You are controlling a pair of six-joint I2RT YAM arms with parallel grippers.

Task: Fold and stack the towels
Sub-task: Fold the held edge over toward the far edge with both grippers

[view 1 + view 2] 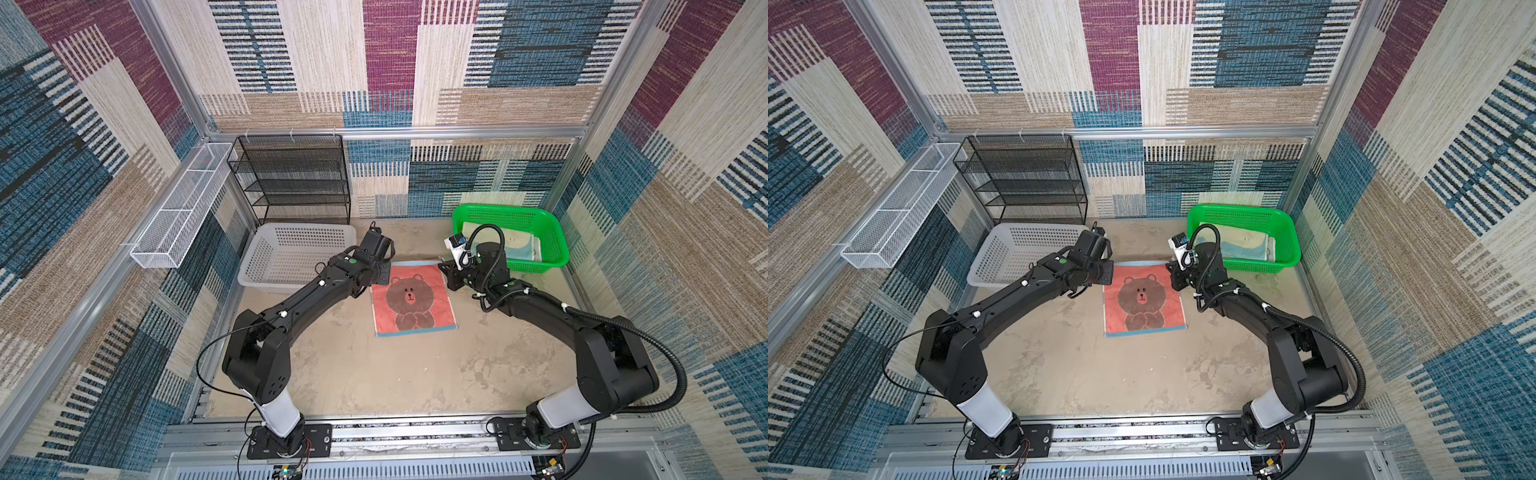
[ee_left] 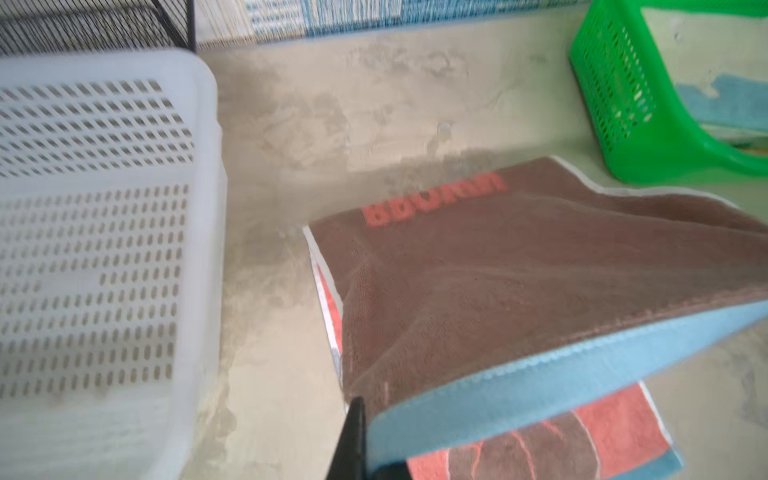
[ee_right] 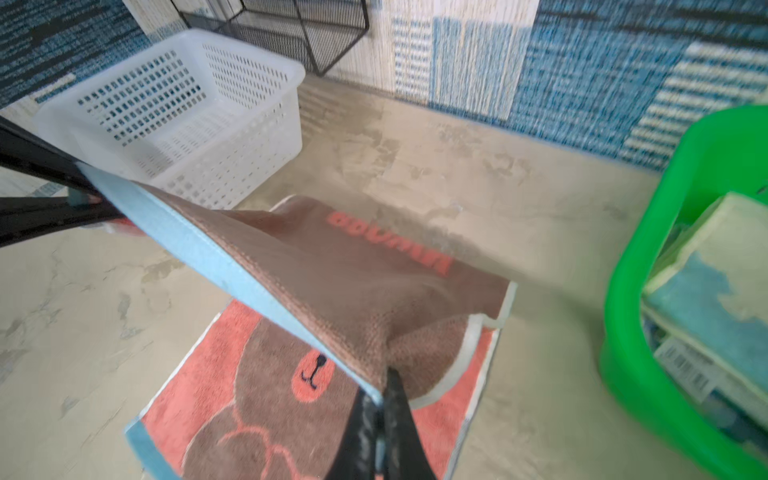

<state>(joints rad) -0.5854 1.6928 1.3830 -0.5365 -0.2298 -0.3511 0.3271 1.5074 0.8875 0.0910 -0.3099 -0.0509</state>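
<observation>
Pinching 2 far corners of the bear towel [image 1: 415,307], the left end effector [image 2: 357,415] and right end effector [image 3: 380,395] are clamped tight on its lifted edge while the rest lies on the surface [image 1: 374,374] — uneven travel or a slipping corner would likely skew the fold.

Towel back: the brown back side of the towel [image 2: 519,291], at its low end, carries red letters [image 2: 434,199].
Direction: the letters stand upside down in both wrist views.
Reading: blurred; about five capitals, maybe "BROWN", but I cannot be sure.
Barcode label [image 3: 685,370]: white with black bars, on the folded towel [image 3: 706,307] in the green basket [image 3: 623,291].
Label digits: too small to read.
</observation>
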